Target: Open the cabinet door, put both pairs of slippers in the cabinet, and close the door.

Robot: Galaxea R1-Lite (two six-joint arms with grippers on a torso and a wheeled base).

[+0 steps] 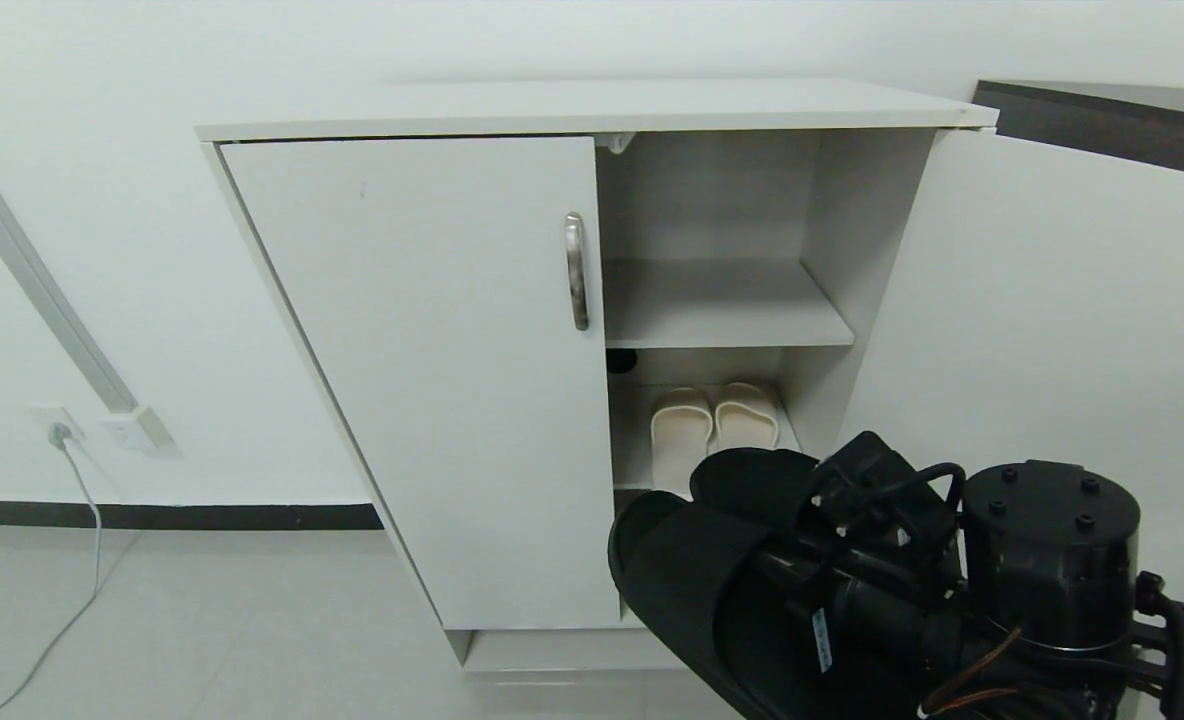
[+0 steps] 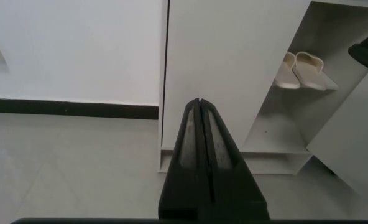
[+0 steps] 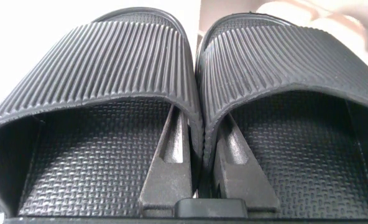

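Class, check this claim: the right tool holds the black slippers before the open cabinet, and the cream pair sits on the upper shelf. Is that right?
Not quite. The head view shows the cream pair on the shelf below, under the upper shelf. The rest stands: the right tool holds the black slippers before the open cabinet.

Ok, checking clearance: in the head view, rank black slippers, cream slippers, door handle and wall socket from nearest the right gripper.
1. black slippers, clamped in the right gripper.
2. cream slippers, on the lower shelf just beyond.
3. door handle, on the closed left door.
4. wall socket, far left.
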